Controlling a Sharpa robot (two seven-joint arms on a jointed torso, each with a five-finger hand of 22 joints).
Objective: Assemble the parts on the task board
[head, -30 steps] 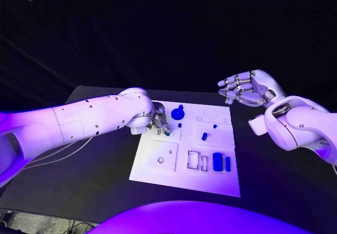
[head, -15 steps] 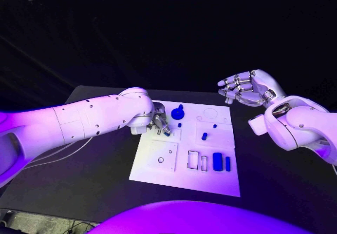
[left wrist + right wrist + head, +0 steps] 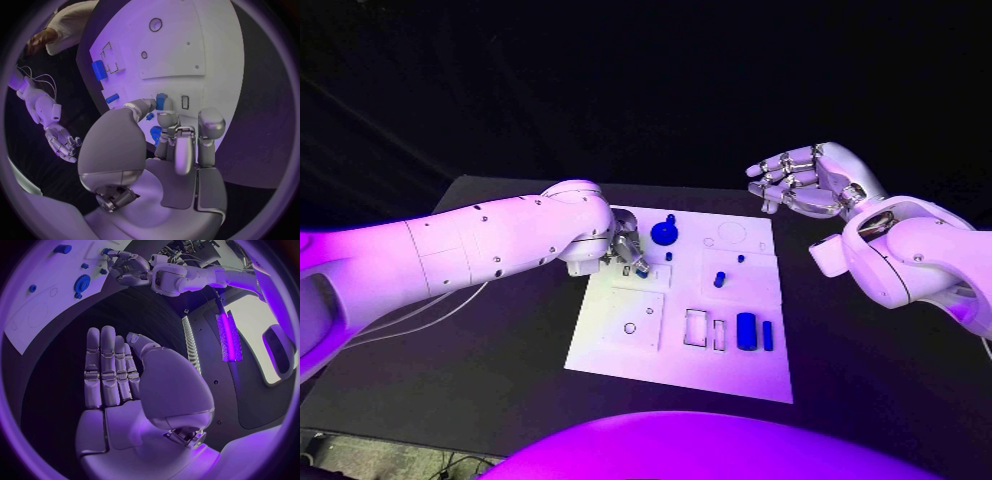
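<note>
presently the left hand pinched a small blue part over the task board's far-left area on the counter; the right hand hovered released beside the board.

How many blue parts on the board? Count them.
7: a round part by the left hand, a small one just behind it, two small pegs, a mid-board peg, a cylinder and a bar nearest the robot. Hand may hide more.

Head cam looked down at the board from above. 2 wrist cams sat close behind their hands; both also caught the board.
</note>
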